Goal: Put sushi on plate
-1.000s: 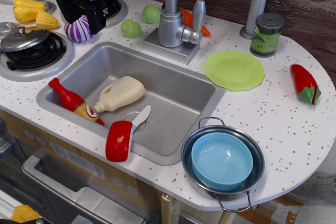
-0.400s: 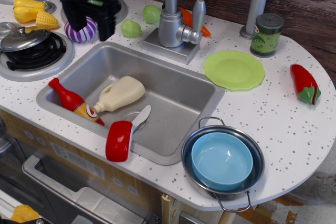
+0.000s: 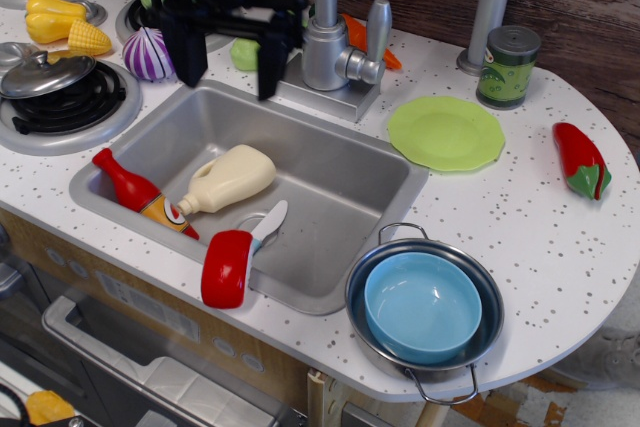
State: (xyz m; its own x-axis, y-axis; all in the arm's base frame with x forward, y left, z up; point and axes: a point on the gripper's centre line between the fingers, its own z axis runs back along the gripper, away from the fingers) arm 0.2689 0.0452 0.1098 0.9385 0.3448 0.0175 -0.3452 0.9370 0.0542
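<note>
Gripper hangs at upper centre-left over the sink's back edge, black fingers pointing down, spread wide, nothing between them. Compared with the earlier frames it has shifted right, away from the purple onion, now uncovered. Sushi sits on the sink's front rim, lower left of centre, unmoved. Plate lies right of the faucet, bare.
</note>
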